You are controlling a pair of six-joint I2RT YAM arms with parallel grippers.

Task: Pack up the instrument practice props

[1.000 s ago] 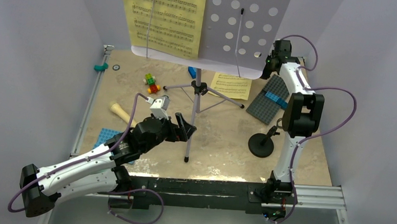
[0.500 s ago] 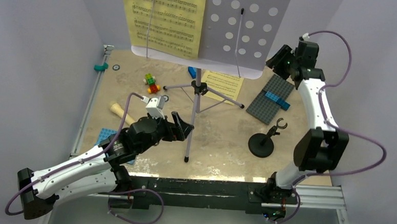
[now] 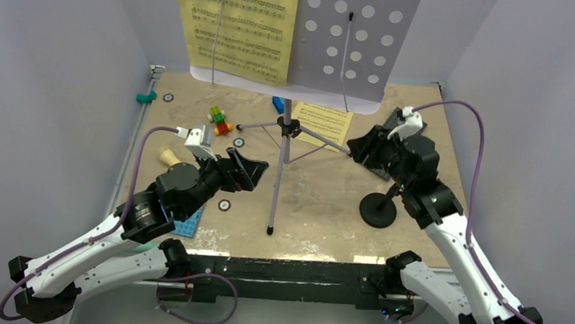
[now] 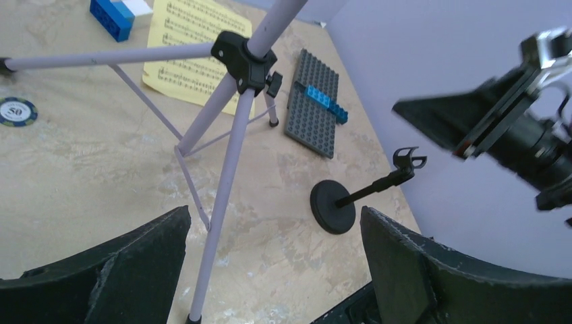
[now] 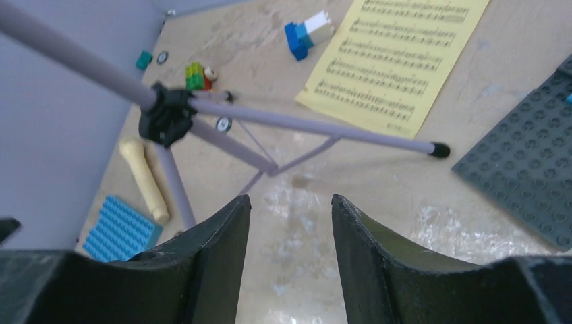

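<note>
The left gripper (image 3: 248, 169) hangs with its jaws spread wide and empty at about 9 o'clock from the pole of the tall tripod music stand (image 3: 287, 125), close to it but not touching. The right gripper (image 3: 361, 146) is also parted and holds nothing, at about 3 o'clock from the tripod hub, above the table. The stand is upright mid-table, and one yellow sheet-music page (image 3: 236, 26) rests on its perforated desk (image 3: 350, 39). A second page (image 3: 324, 123) lies flat under a tripod leg. The black mic stand (image 3: 379, 208) sits at 4 o'clock from the hub, just beside the right arm. The cream microphone (image 5: 145, 179) lies at 8 o'clock, near a blue baseplate (image 5: 125, 229). A grey baseplate (image 4: 311, 104) lies at 3 o'clock, and colourful bricks (image 3: 218, 119) at 9 o'clock.
</note>
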